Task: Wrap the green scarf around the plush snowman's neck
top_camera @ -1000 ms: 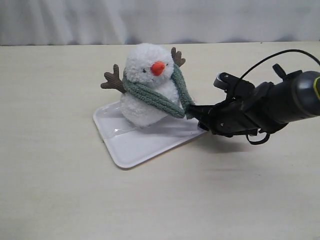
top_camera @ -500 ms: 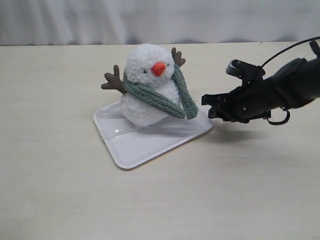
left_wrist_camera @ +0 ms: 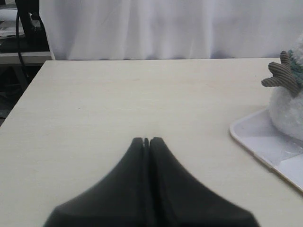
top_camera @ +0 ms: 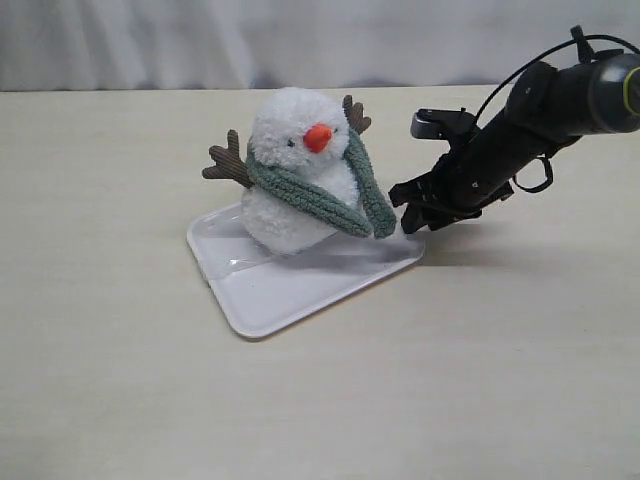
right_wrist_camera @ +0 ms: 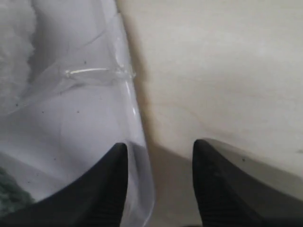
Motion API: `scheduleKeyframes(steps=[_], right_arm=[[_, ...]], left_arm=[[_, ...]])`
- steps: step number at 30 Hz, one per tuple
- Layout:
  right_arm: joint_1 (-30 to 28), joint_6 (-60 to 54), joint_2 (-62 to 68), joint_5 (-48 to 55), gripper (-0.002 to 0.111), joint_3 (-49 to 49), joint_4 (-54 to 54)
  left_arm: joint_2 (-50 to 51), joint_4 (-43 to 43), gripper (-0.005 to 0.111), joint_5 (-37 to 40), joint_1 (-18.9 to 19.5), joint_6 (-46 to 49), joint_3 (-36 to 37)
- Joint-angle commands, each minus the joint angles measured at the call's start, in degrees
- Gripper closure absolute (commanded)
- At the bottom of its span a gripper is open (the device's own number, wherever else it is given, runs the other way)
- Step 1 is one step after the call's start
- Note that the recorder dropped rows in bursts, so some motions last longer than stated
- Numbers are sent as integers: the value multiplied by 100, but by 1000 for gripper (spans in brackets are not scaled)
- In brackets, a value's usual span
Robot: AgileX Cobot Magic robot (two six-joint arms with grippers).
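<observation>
Fluffy white two-ball plush snowman (top_camera: 297, 170) with an orange cone nose stands upright on a flat white rectangular plastic tray (top_camera: 262, 300). The tray lies on the pale beige surface (top_camera: 450, 380).

Sage-green ribbed knit scarf (top_camera: 305, 197) sits around the snowman's neck. One band crosses the front below the nose. One end hangs down the side facing the right arm, its tip near the tray's corner. Brown twig arms stick out above the scarf.

Right gripper (top_camera: 405, 212): black, low, just beside the hanging scarf end; cannot tell whether it touches. Fingers parted by a moderate gap, nothing between them (wrist view: one finger over the tray's rim (right_wrist_camera: 135, 118), the other over bare surface).

Left gripper (left_wrist_camera: 147, 140): fingers pressed together, empty, above bare surface, well apart from the tray.
</observation>
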Motion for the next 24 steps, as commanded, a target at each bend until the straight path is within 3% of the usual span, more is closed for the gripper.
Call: scheduleKeyframes(steps=[1,6,14,24], right_arm=[[-7,-465,42,51,66,-48,475],[57,-400,283,-167,72,-48,534],[57,-353,307,-27,104,-20,526],[57,296,307,-873,104,627,1204]], left_arm=[[-15,-9,107,-64,10,-33,14],[-15,-9,107,-64,10,-33,14],[-15,-9,107,-64,10,-33,14],[-15,-9,107,-64,10,-33,14]])
